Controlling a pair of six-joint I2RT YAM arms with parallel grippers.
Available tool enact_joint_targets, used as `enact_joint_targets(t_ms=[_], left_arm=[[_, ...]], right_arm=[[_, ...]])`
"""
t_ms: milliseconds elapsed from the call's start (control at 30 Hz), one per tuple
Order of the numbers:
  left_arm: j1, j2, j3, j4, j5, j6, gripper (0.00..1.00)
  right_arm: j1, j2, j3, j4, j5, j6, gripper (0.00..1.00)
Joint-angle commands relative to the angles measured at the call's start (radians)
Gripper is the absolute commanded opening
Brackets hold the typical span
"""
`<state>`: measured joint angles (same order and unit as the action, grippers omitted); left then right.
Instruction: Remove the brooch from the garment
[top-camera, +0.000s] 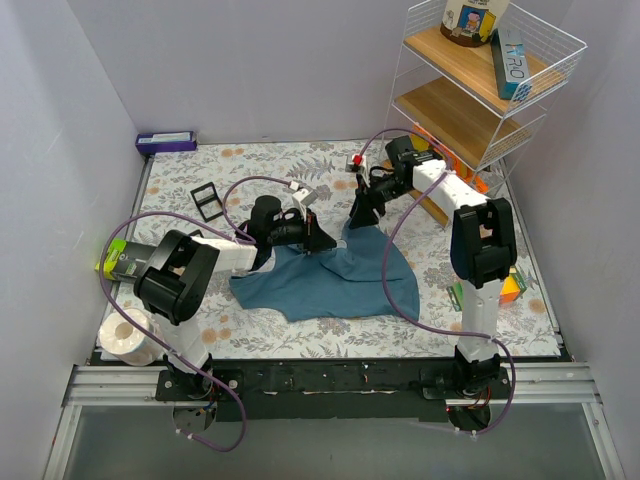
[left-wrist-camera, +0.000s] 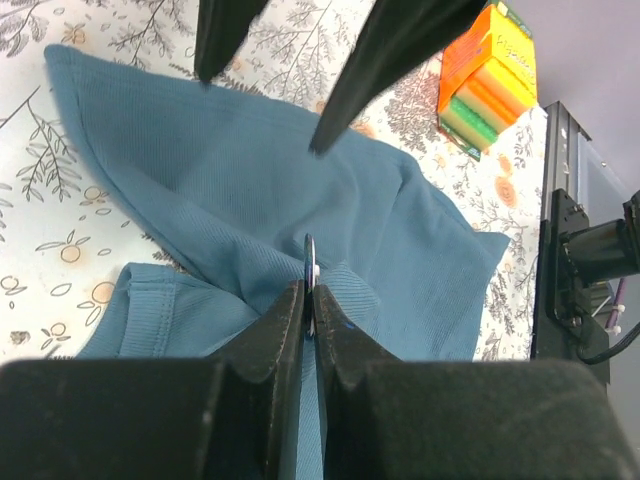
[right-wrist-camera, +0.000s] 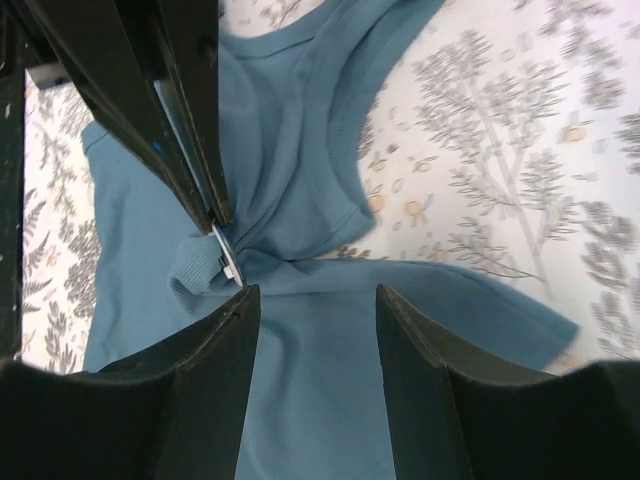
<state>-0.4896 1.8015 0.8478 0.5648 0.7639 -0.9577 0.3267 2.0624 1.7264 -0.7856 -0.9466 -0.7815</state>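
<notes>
left fingers (left-wrist-camera: 270, 340) pinch the brooch (left-wrist-camera: 311, 262) on the garment (left-wrist-camera: 200, 170); right fingers (right-wrist-camera: 215, 360) open just beside.

Small whitish brooch (left-wrist-camera: 312, 268) stands edge-on amid the rumpled teal garment (top-camera: 330, 282).

A purple box (top-camera: 166, 141) lies at 11 o'clock on the floral tablecloth (top-camera: 250, 160), with a black square frame (top-camera: 205, 201) at 10, a green-and-yellow packet (top-camera: 118, 258) at 9 and a toilet roll (top-camera: 128, 337) at 8. At 2 o'clock a wire shelf unit (top-camera: 450, 115) carries a jar (top-camera: 470, 20) and a blue box (top-camera: 510, 62). A colourful striped carton (top-camera: 510, 288) lies at 4.
</notes>
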Motion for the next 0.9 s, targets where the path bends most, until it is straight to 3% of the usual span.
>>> enact_joint_targets(t_ms=[0, 133, 467, 867], left_arm=[[0.008, -0.068, -0.004, 0.084, 0.064, -0.042, 0.02], [0.008, -0.062, 0.000, 0.092, 0.081, -0.047, 0.02], [0.011, -0.048, 0.010, 0.093, 0.098, -0.047, 0.01], [0.014, -0.042, 0.016, 0.102, 0.097, -0.042, 0.01]], right_arm=[[0.011, 0.031, 0.038, -0.165, -0.064, -0.147, 0.58], [0.017, 0.028, 0.029, -0.198, -0.107, -0.159, 0.57], [0.041, 0.034, 0.002, -0.214, -0.142, -0.156, 0.42], [0.058, 0.048, -0.004, -0.237, -0.158, -0.154, 0.36]])
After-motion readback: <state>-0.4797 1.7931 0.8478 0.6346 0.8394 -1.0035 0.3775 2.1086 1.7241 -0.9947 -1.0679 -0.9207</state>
